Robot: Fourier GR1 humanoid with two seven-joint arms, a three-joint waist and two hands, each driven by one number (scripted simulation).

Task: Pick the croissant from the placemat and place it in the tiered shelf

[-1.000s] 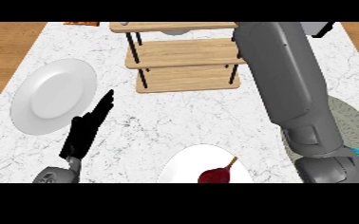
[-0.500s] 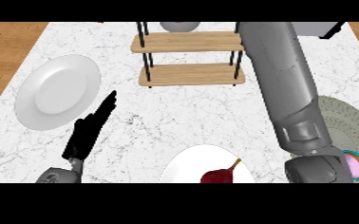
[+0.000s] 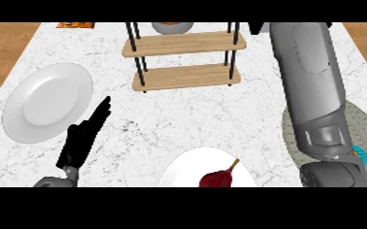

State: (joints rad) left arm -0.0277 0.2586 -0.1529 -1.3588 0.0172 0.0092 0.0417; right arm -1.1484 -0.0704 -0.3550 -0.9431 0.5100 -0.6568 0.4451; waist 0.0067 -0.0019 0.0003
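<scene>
The wooden tiered shelf [image 3: 186,63] with black posts stands at the back middle of the counter. My right forearm [image 3: 309,82] stretches up the right side past the shelf's right end. Only a black sliver of the right hand [image 3: 256,27] shows at the top edge, and I cannot see what it holds. No croissant is visible. The grey-green placemat [image 3: 356,126] peeks out at the right edge, mostly covered by the arm. My left hand [image 3: 80,140] rests open at the lower left, fingers straight and pointing up toward the shelf.
A large white plate [image 3: 46,102] lies at the left. A second white plate [image 3: 188,167] at the front holds a dark red pear [image 3: 217,178]. A grey bowl [image 3: 172,27] sits behind the shelf, an orange item [image 3: 75,24] at the back left.
The shelf sits slightly further left in the view than a second ago. The right forearm has shifted slightly right. The left hand has stayed put.
</scene>
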